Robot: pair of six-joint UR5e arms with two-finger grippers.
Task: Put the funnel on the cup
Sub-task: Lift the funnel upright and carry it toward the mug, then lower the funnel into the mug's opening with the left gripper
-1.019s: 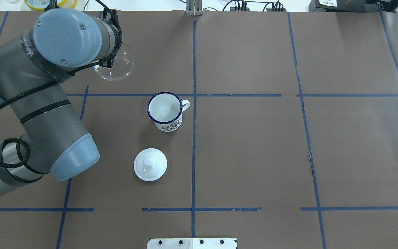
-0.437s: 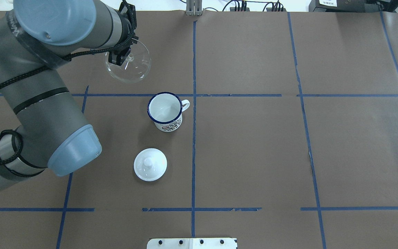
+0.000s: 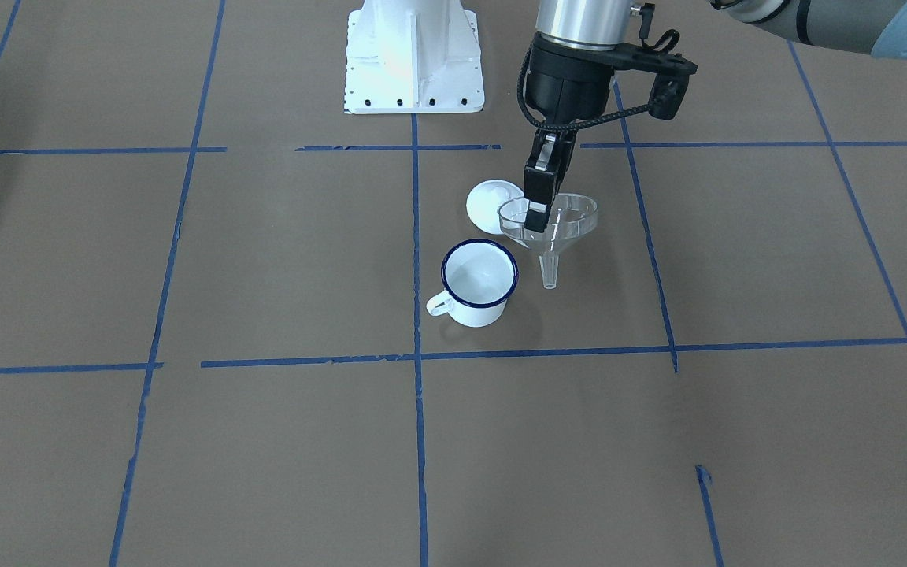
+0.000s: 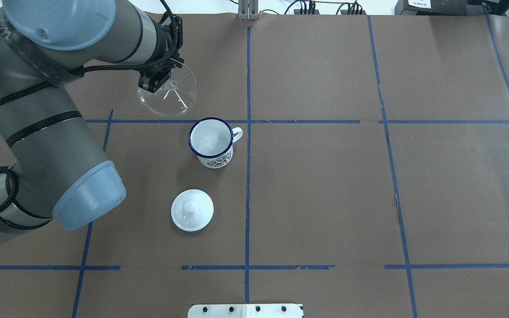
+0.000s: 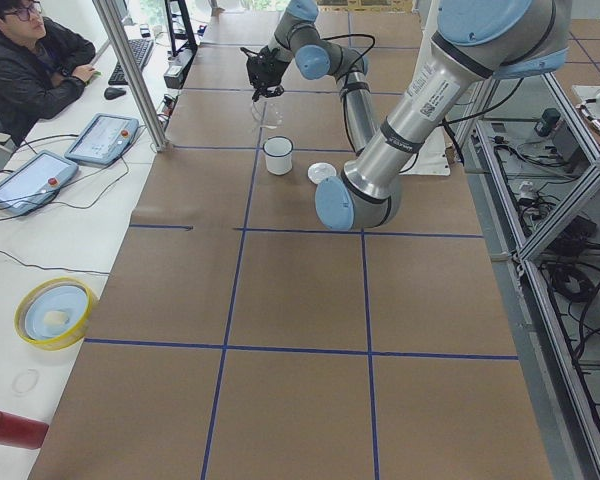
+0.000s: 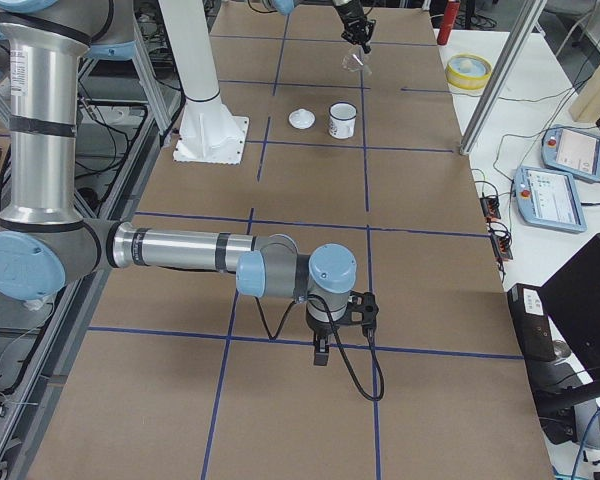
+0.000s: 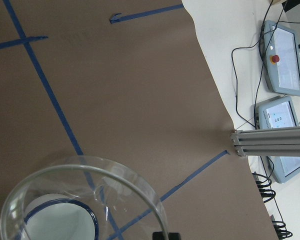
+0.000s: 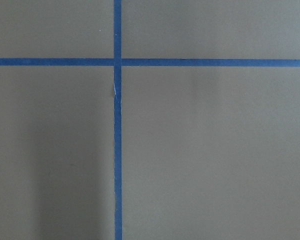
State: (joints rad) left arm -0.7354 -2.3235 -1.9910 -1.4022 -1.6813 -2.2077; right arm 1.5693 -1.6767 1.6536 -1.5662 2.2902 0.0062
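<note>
The left gripper [image 3: 537, 214] has its fingers closed on the near rim of the funnel [image 3: 571, 222] and holds it upright in the air, spout pointing down. In the front-facing view the funnel hangs just right of centre, beside the cup [image 3: 477, 311] and not over it, with the spout tip level with the cup's rim and a little to its right. In the overhead view the funnel [image 4: 174, 100] sits up and left of the cup [image 4: 216, 160], their rims nearly meeting in the frame. The cup stands upright on the brown-papered table [image 4: 325, 198], mouth open, and the white lid [image 4: 192, 210] lies below it, apart. The right gripper [image 6: 320, 348] hangs low in the lower centre of the right-side view; I cannot tell how far open it is.
</note>
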